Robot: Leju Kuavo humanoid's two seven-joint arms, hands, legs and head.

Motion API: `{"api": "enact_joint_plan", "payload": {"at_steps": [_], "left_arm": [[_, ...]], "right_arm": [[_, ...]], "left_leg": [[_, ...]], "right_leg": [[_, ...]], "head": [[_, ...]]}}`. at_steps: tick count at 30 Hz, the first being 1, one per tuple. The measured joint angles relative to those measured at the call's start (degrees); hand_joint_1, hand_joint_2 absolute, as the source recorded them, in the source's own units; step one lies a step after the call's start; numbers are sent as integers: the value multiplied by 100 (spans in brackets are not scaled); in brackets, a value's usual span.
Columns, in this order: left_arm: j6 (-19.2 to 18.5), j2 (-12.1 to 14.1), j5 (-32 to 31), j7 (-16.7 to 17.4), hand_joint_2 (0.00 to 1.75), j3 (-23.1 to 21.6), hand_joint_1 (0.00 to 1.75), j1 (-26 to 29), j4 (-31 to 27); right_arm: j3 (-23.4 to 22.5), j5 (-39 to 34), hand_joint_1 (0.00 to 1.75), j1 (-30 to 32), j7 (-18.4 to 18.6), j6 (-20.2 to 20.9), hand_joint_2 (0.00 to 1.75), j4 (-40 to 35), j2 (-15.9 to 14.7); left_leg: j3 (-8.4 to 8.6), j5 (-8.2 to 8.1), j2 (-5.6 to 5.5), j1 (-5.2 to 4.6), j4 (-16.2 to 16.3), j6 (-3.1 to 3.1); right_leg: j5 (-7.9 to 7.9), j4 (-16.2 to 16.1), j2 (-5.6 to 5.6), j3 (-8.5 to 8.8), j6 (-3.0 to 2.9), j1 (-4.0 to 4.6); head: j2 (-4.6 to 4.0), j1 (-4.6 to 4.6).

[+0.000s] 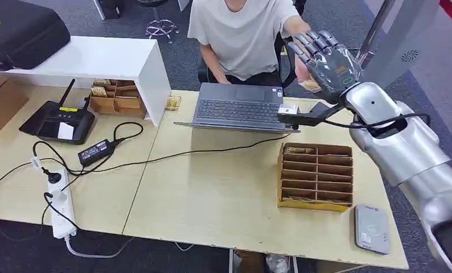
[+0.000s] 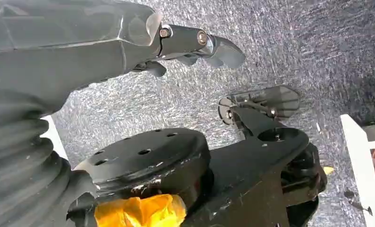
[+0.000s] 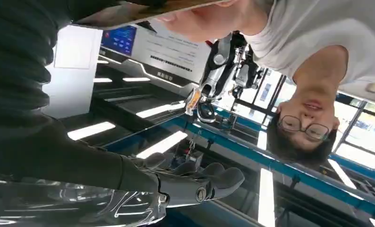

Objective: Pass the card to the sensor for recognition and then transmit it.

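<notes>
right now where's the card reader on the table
In the head view, the grey card reader lies flat at the table's near right corner, just in front of the yellow compartment box, below the raised right arm.

Pale wooden table (image 1: 224, 187), yellow slotted box (image 1: 315, 176), grey laptop (image 1: 238, 106)

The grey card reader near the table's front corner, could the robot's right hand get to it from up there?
Probably yes. The right hand is raised high near the person, but the card reader lies flat on the table right beside that arm, with nothing on top. The sorting box sits next to it, not over it.
</notes>
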Motion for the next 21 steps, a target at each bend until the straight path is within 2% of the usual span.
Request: {"api": "enact_joint_plan", "payload": {"at_steps": [3, 6, 7, 16, 21], "left_arm": [[-183, -2, -72, -322, 175, -13, 0, 2, 0], [-170, -4, -306, -982, 175, -153, 0, 6, 0], [-172, -2, -324, -1082, 175, -186, 0, 8, 0], [-448, -2, -144, -1136, 175, -238, 0, 25, 13], [-789, -2, -57, -1204, 175, -238, 0, 36, 22]], "right_arm": [[0, -33, 175, -2, 4, -236, 175, 142, 74], [-2, -76, 175, 23, -33, -328, 175, 194, 63], [-2, -96, 175, 31, -55, -336, 175, 197, 50], [-15, -149, 175, 54, -88, -339, 175, 197, 0], [-22, -160, 175, 57, -160, -339, 175, 197, 0]], "left_leg": [[1, 0, 0, 0, 0, 0], [1, 0, -1, 0, 1, 0], [1, 0, -1, 0, 1, 0], [1, -4, 14, 0, 0, 0], [2, -3, 14, 0, 0, 0]], "right_leg": [[0, -1, 0, 0, 0, 0], [0, -2, -1, -2, 0, 0], [0, -1, -2, -1, 0, 0], [0, -1, 14, -5, 0, 0], [0, 1, 13, -5, 0, 0]], "head": [[0, 0], [0, 0], [0, -2], [0, 0], [0, 0]]}}
